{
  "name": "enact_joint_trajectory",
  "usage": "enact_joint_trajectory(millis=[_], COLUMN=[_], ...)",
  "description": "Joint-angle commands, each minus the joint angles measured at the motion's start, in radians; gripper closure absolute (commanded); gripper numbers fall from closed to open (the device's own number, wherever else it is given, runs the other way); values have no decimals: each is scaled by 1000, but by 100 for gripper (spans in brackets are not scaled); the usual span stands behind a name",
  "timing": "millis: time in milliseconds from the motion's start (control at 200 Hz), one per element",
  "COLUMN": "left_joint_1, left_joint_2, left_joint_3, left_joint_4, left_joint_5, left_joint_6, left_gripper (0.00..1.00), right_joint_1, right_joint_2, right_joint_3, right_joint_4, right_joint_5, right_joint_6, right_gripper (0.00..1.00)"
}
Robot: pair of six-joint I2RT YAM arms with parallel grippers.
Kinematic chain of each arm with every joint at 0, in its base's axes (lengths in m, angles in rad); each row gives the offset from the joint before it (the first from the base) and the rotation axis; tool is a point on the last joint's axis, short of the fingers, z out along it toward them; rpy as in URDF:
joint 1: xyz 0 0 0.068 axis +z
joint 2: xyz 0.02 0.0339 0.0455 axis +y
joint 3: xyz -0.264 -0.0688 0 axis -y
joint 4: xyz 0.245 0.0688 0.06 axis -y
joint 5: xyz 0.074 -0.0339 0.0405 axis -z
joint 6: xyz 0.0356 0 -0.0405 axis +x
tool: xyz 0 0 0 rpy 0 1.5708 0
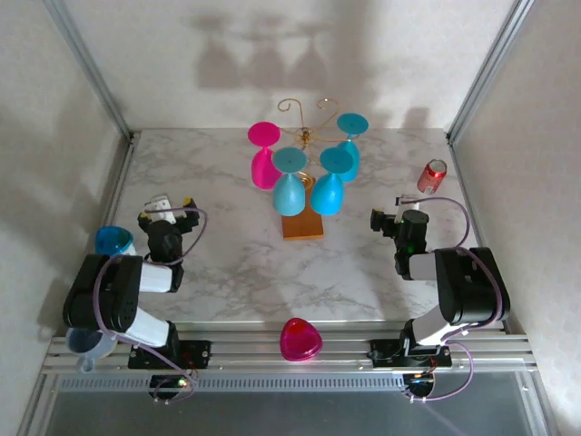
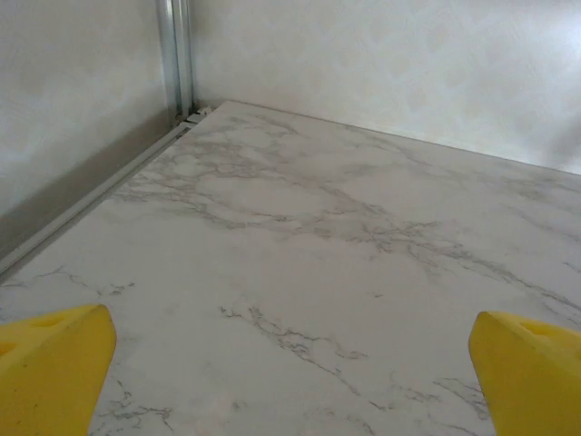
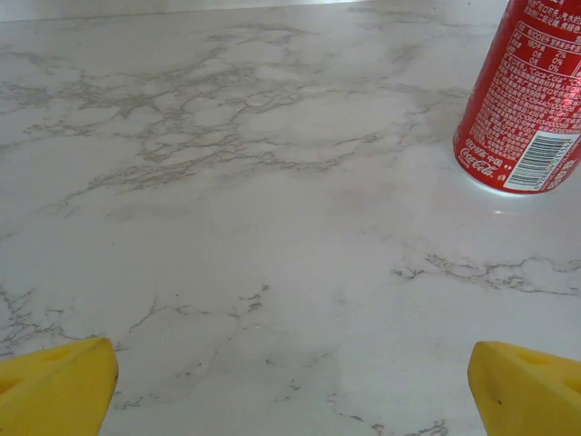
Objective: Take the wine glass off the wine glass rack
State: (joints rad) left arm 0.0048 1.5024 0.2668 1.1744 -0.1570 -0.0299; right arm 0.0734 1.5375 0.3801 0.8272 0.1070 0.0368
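Note:
The wine glass rack (image 1: 304,116) is a thin gold wire stand on an orange-brown wooden base (image 1: 302,225) at the table's middle back. Several wine glasses hang from it bowl down: a pink wine glass (image 1: 264,156) on the left and three blue ones (image 1: 289,183), (image 1: 330,182), (image 1: 350,141). My left gripper (image 1: 172,209) (image 2: 290,381) hovers low, left of the rack, open over bare marble. On the other side of the rack my right gripper (image 1: 399,211) (image 3: 290,391) is open too, nothing between its yellow fingertips (image 3: 54,386).
A red soda can (image 1: 432,175) (image 3: 531,100) stands just ahead and right of my right gripper. A blue cup (image 1: 113,241) sits by the left arm, and a pink glass (image 1: 300,339) lies on the front rail. Metal frame posts and walls bound the marble table (image 1: 227,272).

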Motion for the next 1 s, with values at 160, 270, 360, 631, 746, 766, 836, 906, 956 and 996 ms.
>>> enact_joint_trajectory(millis=[160, 270, 360, 631, 746, 766, 836, 906, 956, 996], left_joint_1=[9, 9, 10, 11, 11, 10, 11, 9, 5, 4], left_joint_2=[7, 6, 6, 7, 7, 7, 7, 3, -11, -33], left_joint_3=[17, 18, 18, 18, 18, 18, 17, 13, 29, 58], left_joint_4=[5, 3, 2, 1, 1, 2, 3, 10, -28, -100], left_joint_5=[9, 10, 11, 11, 11, 11, 12, 9, -17, -31], left_joint_6=[-18, -18, -18, -18, -18, -18, -16, -15, -18, -27], left_gripper=[0, 0, 0, 0, 0, 0, 7, 16, 18, 20], right_joint_1=[-7, -7, -5, -6, -6, -7, -6, -6, -5, -6], right_joint_2=[9, 9, 8, 9, 9, 9, 8, -8, -39, -68], right_joint_3=[6, 6, 7, 8, 7, 8, 6, 0, 0, 3], right_joint_4=[33, 32, 33, 31, 30, 31, 33, 33, 10, -29], right_joint_5=[-3, -2, -3, -3, -2, -2, -5, -22, -15, 1], right_joint_6=[-11, -11, -9, -11, -9, -9, -9, -12, -12, -7], right_gripper=[1, 1, 1, 1, 1, 1, 8, 13, 14, 14])
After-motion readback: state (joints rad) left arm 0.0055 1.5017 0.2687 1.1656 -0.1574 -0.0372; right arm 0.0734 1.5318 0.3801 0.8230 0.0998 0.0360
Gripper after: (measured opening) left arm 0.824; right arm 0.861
